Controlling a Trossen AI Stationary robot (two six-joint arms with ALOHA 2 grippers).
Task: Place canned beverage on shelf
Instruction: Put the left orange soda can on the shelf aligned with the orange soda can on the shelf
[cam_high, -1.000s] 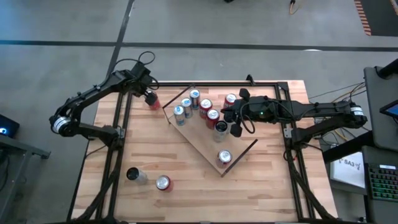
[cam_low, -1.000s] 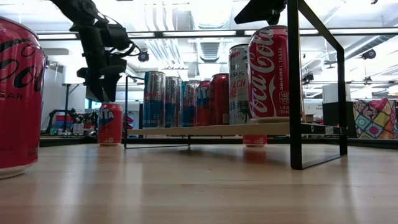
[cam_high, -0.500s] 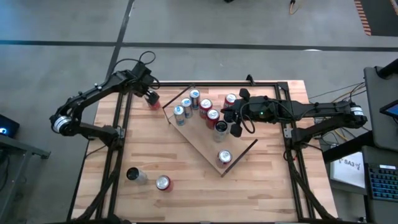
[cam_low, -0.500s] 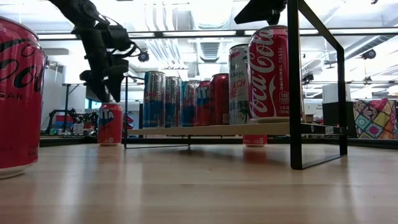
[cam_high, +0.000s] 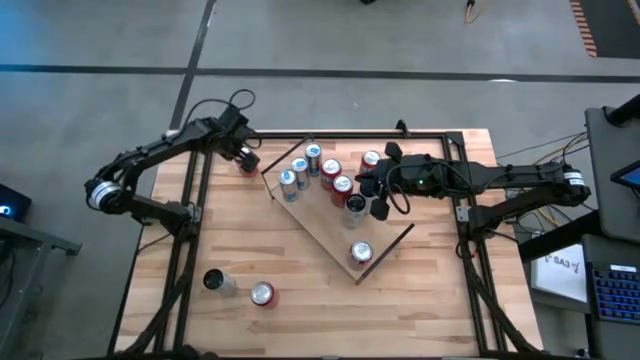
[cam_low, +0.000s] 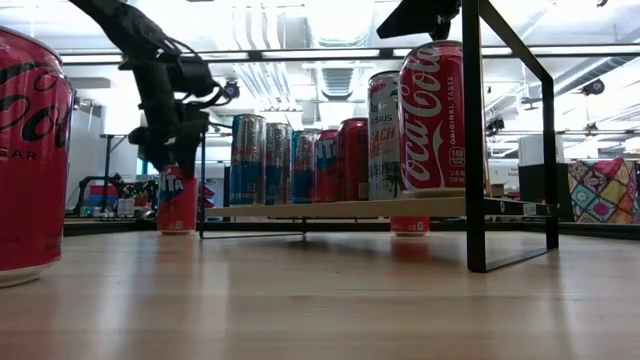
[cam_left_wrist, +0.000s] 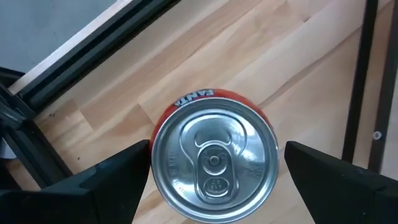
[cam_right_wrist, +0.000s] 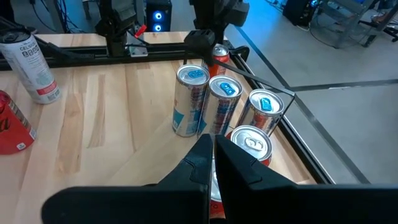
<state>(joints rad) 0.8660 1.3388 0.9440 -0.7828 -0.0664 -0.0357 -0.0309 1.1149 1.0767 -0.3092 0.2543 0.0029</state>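
Observation:
A red can (cam_left_wrist: 214, 163) stands upright on the tabletop near its far left corner, left of the shelf (cam_high: 322, 228). My left gripper (cam_left_wrist: 216, 149) is open and points down over the can, with one finger on each side of its top and a thin gap at each. The low view shows it at the can's top (cam_low: 176, 172). The shelf is a light-wood board on a dark frame and carries several upright cans (cam_high: 314, 170). My right gripper (cam_high: 364, 186) is shut and empty, held above the shelf's far right part.
A silver can (cam_high: 218, 282) and a red can (cam_high: 262, 294) stand at the table's near left. Another red can (cam_high: 371, 159) stands on the table beyond the shelf. The shelf's dark frame rod (cam_left_wrist: 359, 93) runs close beside the left gripper. Black table rails run along both sides.
My left gripper has gone down and a little toward the shelf, so its open fingers now stand on either side of the red can's top. The can has stayed where it was.

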